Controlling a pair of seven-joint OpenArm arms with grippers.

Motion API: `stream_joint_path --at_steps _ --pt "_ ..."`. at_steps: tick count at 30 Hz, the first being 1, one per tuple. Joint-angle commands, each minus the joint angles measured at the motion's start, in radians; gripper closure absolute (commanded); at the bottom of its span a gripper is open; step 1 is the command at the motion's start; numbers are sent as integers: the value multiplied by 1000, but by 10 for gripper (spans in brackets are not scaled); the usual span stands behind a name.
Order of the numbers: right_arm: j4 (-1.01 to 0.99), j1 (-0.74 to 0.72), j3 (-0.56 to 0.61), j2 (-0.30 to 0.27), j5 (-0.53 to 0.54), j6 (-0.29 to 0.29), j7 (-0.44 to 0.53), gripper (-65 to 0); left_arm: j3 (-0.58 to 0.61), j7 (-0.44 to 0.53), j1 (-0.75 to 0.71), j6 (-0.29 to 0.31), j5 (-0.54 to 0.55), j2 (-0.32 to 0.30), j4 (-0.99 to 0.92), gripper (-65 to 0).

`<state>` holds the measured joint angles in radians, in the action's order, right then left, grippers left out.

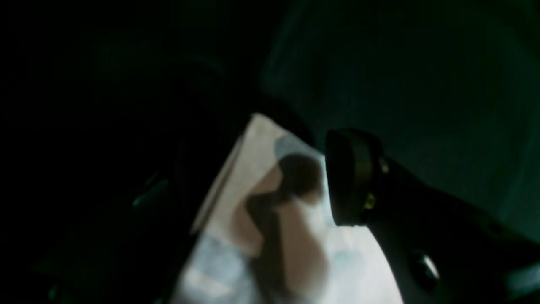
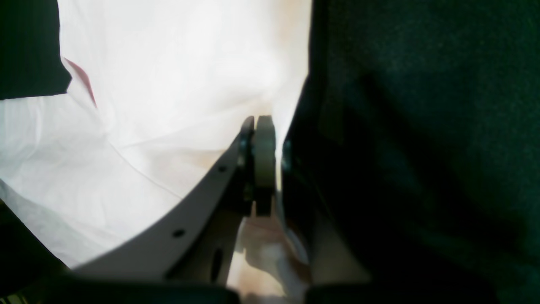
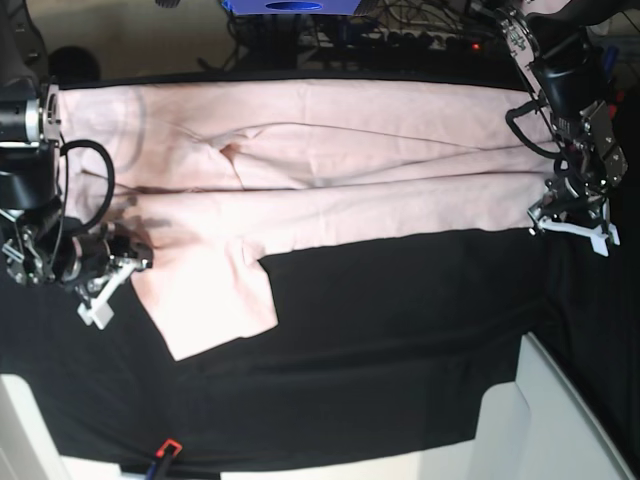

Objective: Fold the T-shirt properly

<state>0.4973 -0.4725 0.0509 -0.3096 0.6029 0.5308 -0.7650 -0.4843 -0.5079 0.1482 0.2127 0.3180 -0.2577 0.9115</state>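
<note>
The pale pink T-shirt (image 3: pixel 330 190) lies spread plain side up across the far half of the black table cloth (image 3: pixel 400 340), folded lengthwise, with one sleeve (image 3: pixel 215 300) pointing toward the front. My right gripper (image 3: pixel 105 295) sits at the shirt's left end. In its wrist view the jaws of my right gripper (image 2: pixel 272 164) are shut, with the T-shirt (image 2: pixel 168 84) edge running in between them. My left gripper (image 3: pixel 575 225) stands open at the shirt's right end. In the left wrist view the open left gripper (image 1: pixel 270 181) straddles a T-shirt (image 1: pixel 261 139) corner showing dark shadows.
A white surface (image 3: pixel 560 420) fills the front right corner. A small red and blue object (image 3: pixel 165 450) lies at the table's front edge. Cables and a blue box (image 3: pixel 295 6) sit behind the table.
</note>
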Motion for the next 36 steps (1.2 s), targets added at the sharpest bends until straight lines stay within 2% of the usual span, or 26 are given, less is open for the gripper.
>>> stream_joint_path --at_steps 1,7,13,14,15,18,20,25,28,36 --pt "14 -24 -1 -12 15 7 6 0 20 21 18 4 13 -18 16 -417" --pt "16 -27 -4 -13 15 7 -14 0 42 24 23 4 16 -12 -65 -413" --pt "16 -29 -3 -13 15 7 -12 0 37 24 23 4 17 -12 -70 -400" --pt "16 -29 -3 -13 15 7 -12 0 37 24 23 4 17 -12 -70 -375" --pt "16 -29 -1 -13 15 7 -12 0 37 24 23 4 17 -12 -70 -322" --pt "16 -29 -1 -13 15 7 -12 0 37 24 23 4 19 -12 -70 -116" --pt "16 -29 -1 -13 15 7 -9 0 37 24 23 4 20 -12 -68 -2" --pt "18 -29 -7 -12 15 7 -3 0 37 24 49 4 20 -10 -62 0" --pt "85 -27 -7 -12 15 7 -3 0 37 24 58 6 20 -10 -47 0" --pt "171 -55 -7 -15 16 1 -38 0 39 15 55 6 22 24 172 0"
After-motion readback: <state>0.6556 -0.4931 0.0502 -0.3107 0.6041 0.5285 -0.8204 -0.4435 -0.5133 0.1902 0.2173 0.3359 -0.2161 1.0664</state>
